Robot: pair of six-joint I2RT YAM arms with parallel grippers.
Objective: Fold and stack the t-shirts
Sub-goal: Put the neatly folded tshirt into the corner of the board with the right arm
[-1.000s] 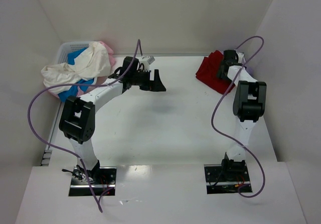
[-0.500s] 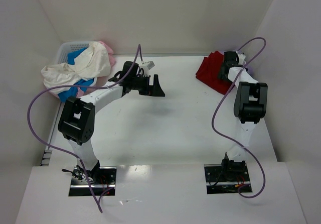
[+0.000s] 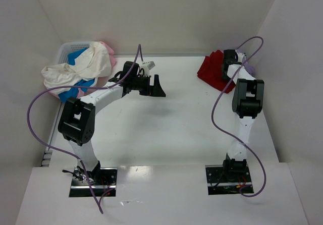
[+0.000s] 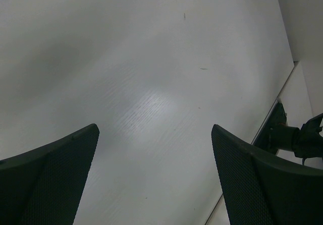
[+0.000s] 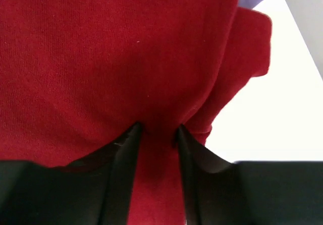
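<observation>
Left tool [image 4: 154,128] spread wide, arm reaching forward; right tool [image 5: 157,128] pinched narrow, arm outstretched

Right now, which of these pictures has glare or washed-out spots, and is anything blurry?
Left wrist view: a soft bright sheen on the table; right wrist view: the dark red t-shirt is somewhat blurred, the table beside it washed out white; top external view: even light, faint shadow under the left gripper.

Red shirt [image 5: 101,58] is matt, fine-knit cloth; table [image 4: 151,99] is white, smooth, faintly grained, with a soft sheen; left fingers [image 4: 50,179] are matt black, mesh-textured; basket [image 3: 70,47] is white plastic lattice.
</observation>
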